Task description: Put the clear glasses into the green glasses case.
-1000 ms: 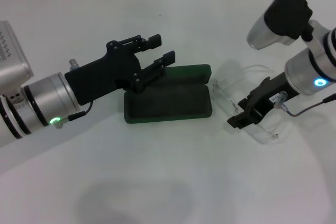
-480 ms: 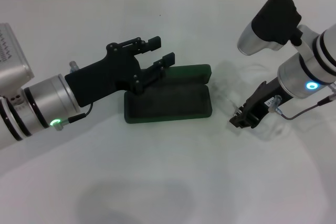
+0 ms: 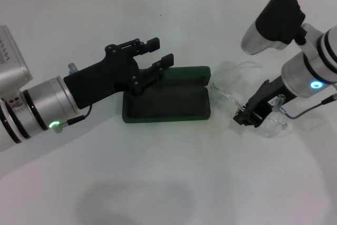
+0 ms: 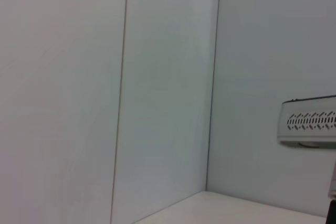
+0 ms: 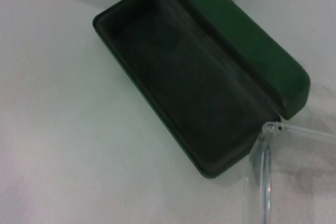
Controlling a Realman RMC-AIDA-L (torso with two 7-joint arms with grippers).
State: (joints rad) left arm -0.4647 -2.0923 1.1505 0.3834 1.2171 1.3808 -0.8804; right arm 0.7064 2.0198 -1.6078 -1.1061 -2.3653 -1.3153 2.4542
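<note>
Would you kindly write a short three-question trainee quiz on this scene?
1. True or false: the case is open, and nothing lies in it.
2. The glasses lie: A) in the case, B) on the table beside the case's end on the robot's right, C) under the left gripper.
3. Fill in: the right gripper is down at the ____.

Key: 1 true; 2 B; 3 glasses.

Left claw (image 3: pixel 160 55) is covering the green glasses case (image 3: pixel 174 104) lid's left end; right claw (image 3: pixel 247 117) is hiding part of the clear glasses (image 3: pixel 226 94).
</note>
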